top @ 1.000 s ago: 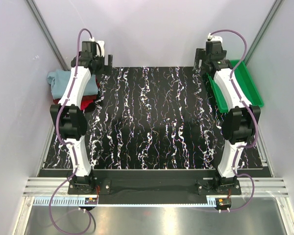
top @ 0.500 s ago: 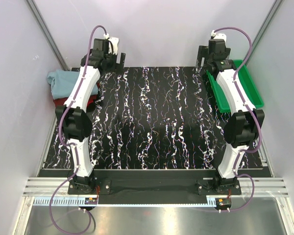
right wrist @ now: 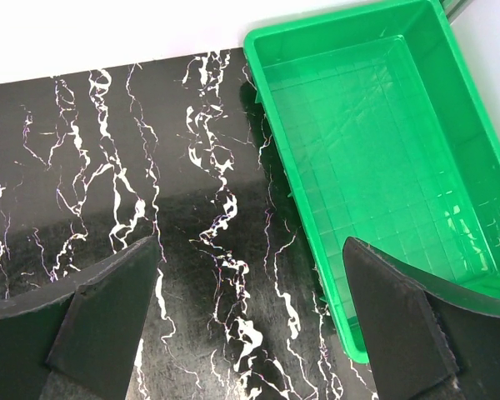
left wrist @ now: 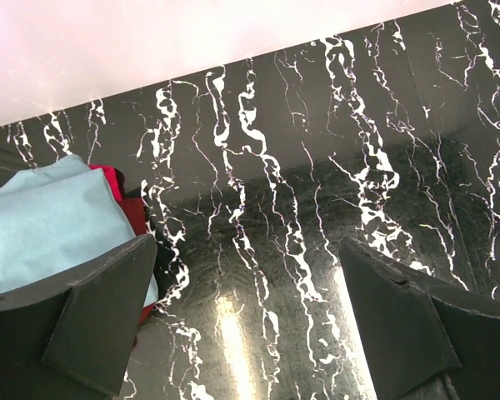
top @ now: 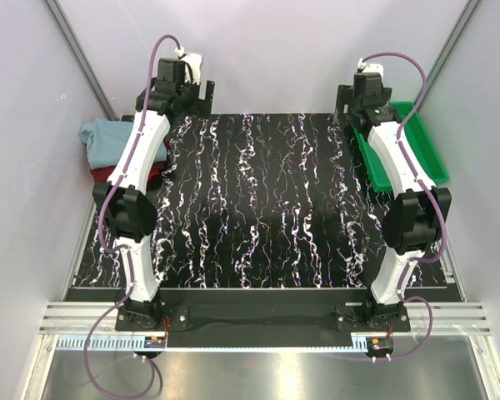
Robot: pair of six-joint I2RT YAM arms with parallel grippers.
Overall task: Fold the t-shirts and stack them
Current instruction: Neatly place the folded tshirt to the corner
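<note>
Pile of t-shirts [top: 108, 143] is seen at the upper left of the top view, on the left edge of the worktop [top: 258, 217]. The grey-blue shirt [left wrist: 50, 221] is on top and a red shirt [left wrist: 127, 204] shows under its edge. In the left wrist view both sit at the lower left, partly hidden by a finger. Since a second ago the left arm has been swung off the pile toward the upper middle of the frame, so more of the grey-blue cloth is now uncovered. The right arm has been shifted a little toward the upper right, beside the green tray [right wrist: 375, 167]. The left claw [left wrist: 250, 317] is spread fully wide with nothing held. The right claw [right wrist: 250, 317] is likewise wide and empty, with only worktop and tray seen between its fingers. No shirt is laid out flat on the worktop. Judged from this, the pile is already folded and stacked and the arms are being pulled clear, so the task is likely at or near its end. How neatly the lower layers are folded cannot be told.
</note>
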